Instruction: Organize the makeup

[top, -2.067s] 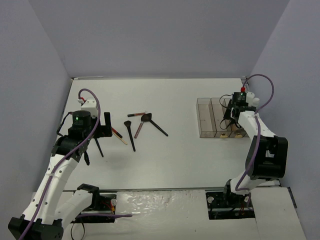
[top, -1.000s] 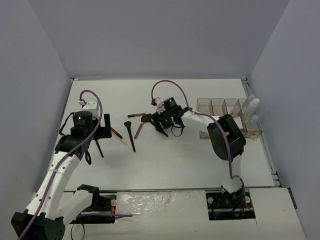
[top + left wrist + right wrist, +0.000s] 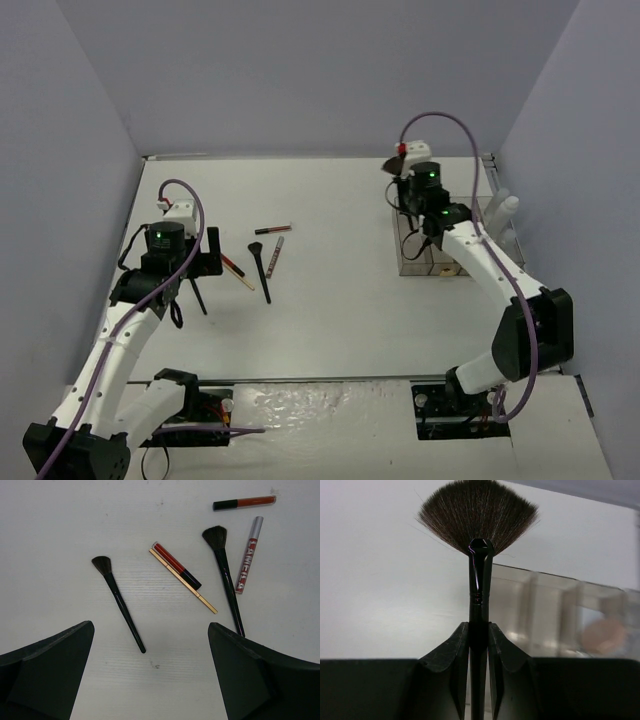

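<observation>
My right gripper is shut on the black handle of a fan brush and holds it in the air by the left end of the clear organizer; the bristles point away from the fingers. My left gripper is open and empty above the table. Below it lie two black-handled brushes, a red gloss tube beside a tan pencil, a silver tube and a red gloss tube. They also show in the top view around the brush.
A clear white-capped bottle stands at the organizer's right end, and a pinkish item sits in one compartment. The grey walls close in the table at the back and sides.
</observation>
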`<state>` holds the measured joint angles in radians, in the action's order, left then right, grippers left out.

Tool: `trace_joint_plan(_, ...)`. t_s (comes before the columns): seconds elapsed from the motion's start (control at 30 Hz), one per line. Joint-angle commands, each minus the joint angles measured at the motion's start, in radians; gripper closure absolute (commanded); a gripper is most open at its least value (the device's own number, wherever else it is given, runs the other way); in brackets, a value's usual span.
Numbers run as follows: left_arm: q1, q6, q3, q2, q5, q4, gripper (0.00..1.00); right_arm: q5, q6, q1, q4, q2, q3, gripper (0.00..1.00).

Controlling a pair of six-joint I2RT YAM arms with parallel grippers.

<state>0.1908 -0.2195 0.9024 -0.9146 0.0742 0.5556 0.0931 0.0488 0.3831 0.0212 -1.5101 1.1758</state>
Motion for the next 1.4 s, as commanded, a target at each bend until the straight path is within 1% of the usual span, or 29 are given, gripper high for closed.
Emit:
trace_joint_plan(0.0,-0.01,-0.001,0.026,0.006,-0.01,-0.048,0.03,0.079,-0.063,-0.2,-0.018,0.067,-0.077,1.0)
trace_joint_plan(0.03,-0.01,-0.002,0.025,0.007,-0.011,-0.048,0.03,0.073,-0.095,-0.246,-0.018,0.06,-0.09,1.0)
trace_joint_plan(0.1,-0.011,-0.003,0.024,0.01,-0.013,-0.05,0.03,0.05,-0.106,-0.285,-0.017,0.033,-0.098,1.0)
trace_joint_plan(0.2,-0.011,-0.003,0.024,0.01,-0.008,-0.048,0.03,0.027,-0.116,-0.321,-0.011,-0.014,-0.095,1.0)
trace_joint_plan(0.4,-0.011,-0.001,0.02,0.02,0.009,-0.048,0.03,0.037,-0.133,-0.374,0.044,-0.097,-0.116,1.0)
trace_joint_plan(0.5,-0.011,0.0,0.02,0.019,0.006,-0.049,0.03,0.021,-0.133,-0.378,0.063,-0.111,-0.125,0.88)
trace_joint_plan(0.57,-0.011,0.0,0.021,0.014,0.003,-0.048,0.03,-0.021,-0.129,-0.378,0.067,-0.113,-0.126,0.71)
trace_joint_plan(0.63,-0.011,0.0,0.021,0.011,0.003,-0.049,0.03,-0.045,-0.12,-0.366,0.072,-0.096,-0.131,0.5)
trace_joint_plan(0.7,-0.011,0.0,0.021,0.009,0.002,-0.049,0.03,-0.048,-0.114,-0.346,0.079,-0.068,-0.134,0.38)
trace_joint_plan(0.77,-0.011,-0.001,0.021,0.007,0.002,-0.049,0.03,-0.042,-0.109,-0.308,0.083,-0.041,-0.134,0.33)
trace_joint_plan(0.87,-0.014,-0.001,0.022,0.002,0.005,-0.049,0.03,-0.006,-0.099,-0.218,0.085,0.008,-0.134,0.31)
trace_joint_plan(1.03,-0.017,-0.003,0.023,-0.003,0.007,-0.051,0.03,-0.1,-0.139,-0.096,0.105,0.086,-0.139,0.31)
trace_joint_plan(1.13,-0.024,-0.005,0.024,-0.001,0.007,-0.051,0.03,-0.158,-0.178,-0.014,0.149,0.095,-0.142,0.3)
trace_joint_plan(1.17,-0.027,-0.007,0.024,0.002,0.01,-0.052,0.03,-0.162,-0.199,0.052,0.178,0.09,-0.146,0.31)
trace_joint_plan(1.27,-0.032,-0.011,0.023,0.012,0.027,-0.055,0.03,-0.152,-0.239,0.193,0.236,0.047,-0.143,0.31)
trace_joint_plan(1.33,-0.036,-0.015,0.02,0.024,0.042,-0.057,0.03,-0.116,-0.271,0.288,0.29,-0.022,-0.132,0.32)
trace_joint_plan(1.37,-0.036,-0.018,0.02,0.03,0.051,-0.058,0.03,-0.099,-0.279,0.36,0.308,-0.049,-0.119,0.32)
